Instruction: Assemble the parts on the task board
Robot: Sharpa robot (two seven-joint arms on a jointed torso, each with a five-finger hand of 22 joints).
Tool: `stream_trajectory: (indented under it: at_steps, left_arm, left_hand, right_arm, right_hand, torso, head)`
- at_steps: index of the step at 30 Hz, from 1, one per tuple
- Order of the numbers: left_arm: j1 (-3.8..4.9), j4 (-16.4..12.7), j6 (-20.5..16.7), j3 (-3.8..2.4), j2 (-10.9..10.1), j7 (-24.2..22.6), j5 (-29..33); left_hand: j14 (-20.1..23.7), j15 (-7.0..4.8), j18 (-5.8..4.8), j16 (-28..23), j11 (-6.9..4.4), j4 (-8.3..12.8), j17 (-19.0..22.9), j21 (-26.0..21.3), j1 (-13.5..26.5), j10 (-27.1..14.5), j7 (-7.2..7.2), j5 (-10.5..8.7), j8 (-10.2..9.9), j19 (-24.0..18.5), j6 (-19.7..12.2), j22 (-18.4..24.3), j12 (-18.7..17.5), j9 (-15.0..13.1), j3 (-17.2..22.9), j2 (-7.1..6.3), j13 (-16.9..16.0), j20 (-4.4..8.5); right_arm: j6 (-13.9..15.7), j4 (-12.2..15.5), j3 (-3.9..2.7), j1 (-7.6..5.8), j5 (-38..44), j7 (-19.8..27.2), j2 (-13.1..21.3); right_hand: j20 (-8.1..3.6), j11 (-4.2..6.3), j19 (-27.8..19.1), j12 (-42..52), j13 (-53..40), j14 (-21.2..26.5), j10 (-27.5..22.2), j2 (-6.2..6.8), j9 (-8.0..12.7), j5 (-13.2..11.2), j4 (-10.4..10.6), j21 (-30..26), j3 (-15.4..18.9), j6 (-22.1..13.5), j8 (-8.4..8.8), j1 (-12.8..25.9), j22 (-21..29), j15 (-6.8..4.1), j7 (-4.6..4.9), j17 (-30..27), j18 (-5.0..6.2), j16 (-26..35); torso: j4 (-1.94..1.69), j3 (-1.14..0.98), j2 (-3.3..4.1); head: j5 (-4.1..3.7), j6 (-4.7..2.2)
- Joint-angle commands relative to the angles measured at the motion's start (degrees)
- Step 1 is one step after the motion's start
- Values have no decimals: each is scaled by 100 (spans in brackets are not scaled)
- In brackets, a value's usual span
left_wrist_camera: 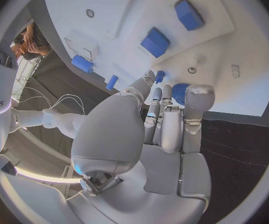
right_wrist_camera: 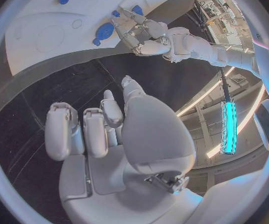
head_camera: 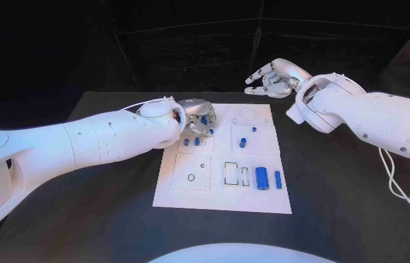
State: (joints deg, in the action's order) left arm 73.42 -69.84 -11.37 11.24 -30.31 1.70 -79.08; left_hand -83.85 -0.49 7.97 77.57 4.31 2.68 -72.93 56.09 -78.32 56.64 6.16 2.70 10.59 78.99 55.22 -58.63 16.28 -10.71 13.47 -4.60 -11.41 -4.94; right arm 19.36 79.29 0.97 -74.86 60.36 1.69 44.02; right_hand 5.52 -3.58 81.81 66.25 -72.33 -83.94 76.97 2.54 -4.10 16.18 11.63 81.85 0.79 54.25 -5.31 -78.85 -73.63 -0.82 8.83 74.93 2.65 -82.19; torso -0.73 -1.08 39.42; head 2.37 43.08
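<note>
Black drapes close off the room behind a black worktop point(head_camera: 102, 227), and the white task board point(head_camera: 224, 201) lies flat at its middle. The left hand point(head_camera: 198, 116) sits low over the board's far left corner, fingers drawn together; the left wrist view shows a small blue peg point(left_wrist_camera: 159, 76) at its fingertips point(left_wrist_camera: 149, 77), not yet gripped, with a round blue disc point(left_wrist_camera: 179, 93) just beside them. The right hand point(head_camera: 272, 78) hovers beyond the board's far edge, fingers loosely apart and holding nothing.

Other blue parts rest on the board: short pegs point(head_camera: 191, 141) near the left hand, two pieces point(head_camera: 243, 143) in the next panel, and a large cylinder point(head_camera: 262, 177) with a slim one point(head_camera: 278, 179) at the near right.

Judgement: the step in hand is grasping the small peg. It should then be kept upright, lined up over its hole before lowering, and let go only once it stands firm. The right hand should stay clear of the board.
</note>
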Motion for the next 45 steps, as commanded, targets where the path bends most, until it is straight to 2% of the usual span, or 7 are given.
stream_trajectory:
  at_steps: [1,18,22,26,35,37,45]
  left_arm:
    - [6,42,311,-3,38,139,-194]
    - [-27,231,323,-5,196,165,-204]
    - [-39,257,347,-5,212,210,-204]
    - [-47,280,379,-6,225,214,-204]
    - [-52,298,466,-6,276,197,-203]
    - [-52,300,478,-7,281,202,-203]
    - [-53,308,474,-7,289,216,-203]
  left_hand:
    - [-114,-14,-92,43,4,-7,-1,73,28,67,5,3,-39,60,72,-64,-31,16,33,-35,30,-12]
    - [-158,-8,-152,82,-2,-52,28,394,22,328,21,4,-116,185,282,-364,-207,104,255,95,233,-11]
    - [-166,-2,-167,83,3,-65,45,472,37,381,39,4,-133,215,320,-437,-247,121,296,98,273,-16]
    - [-170,-2,-167,81,4,-67,56,481,40,402,43,4,-145,220,335,-446,-275,132,321,97,297,-17]
    - [-170,4,-178,76,14,-65,78,533,54,411,38,3,-177,235,339,-498,-333,154,343,58,340,-21]
    - [-170,5,-180,76,14,-64,79,540,54,413,37,3,-181,237,340,-505,-338,157,346,56,344,-22]
    - [-176,-4,-193,83,-2,-51,94,625,16,518,29,4,-197,260,416,-588,-394,178,454,100,399,-20]
  right_arm:
    - [-32,11,-3,-11,-14,48,-10]
    - [-33,4,-3,-11,-14,52,-41]
    - [-35,3,-3,-11,-14,52,-49]
    - [-32,7,-3,-11,-14,55,-49]
    - [-31,9,-3,-11,-14,55,-54]
    - [-27,10,-3,-11,-14,56,-55]
    - [-28,14,-3,-11,-14,53,-53]
  right_hand:
    - [-16,2,-32,-25,6,-352,-35,-43,-4,19,27,-18,7,-24,-22,-9,4,2,-21,460,85,23]
    - [-16,2,-32,-21,3,-352,-33,-45,-4,24,26,-18,7,-24,-22,-15,3,2,-21,460,85,23]
    - [-16,2,-32,-21,3,-352,-33,-45,-4,24,26,-18,7,-24,-22,-15,3,2,-21,460,85,23]
    - [-17,2,-31,-21,3,-353,-33,-48,-4,28,26,-18,7,-22,-24,-19,3,1,-21,460,85,24]
    - [-17,2,-31,-21,3,-353,-33,-48,-4,28,26,-18,7,-22,-24,-19,3,1,-21,460,85,24]
    - [-17,2,-31,-21,3,-353,-33,-48,-4,28,26,-18,7,-22,-24,-19,3,1,-21,460,85,24]
    - [-17,3,-29,-19,2,-353,-33,-54,-5,32,29,-17,8,-19,-27,-21,0,1,-21,461,84,24]
  torso:
    - [-7,0,0]
    - [-6,1,-1]
    - [8,1,0]
    - [1,-1,-2]
    - [-9,-1,-5]
    - [-12,1,-6]
    - [-12,2,-6]
  head:
    - [-6,3]
    - [-15,13]
    - [-35,9]
    - [-55,16]
    - [-59,19]
    - [-53,0]
    - [-39,-20]
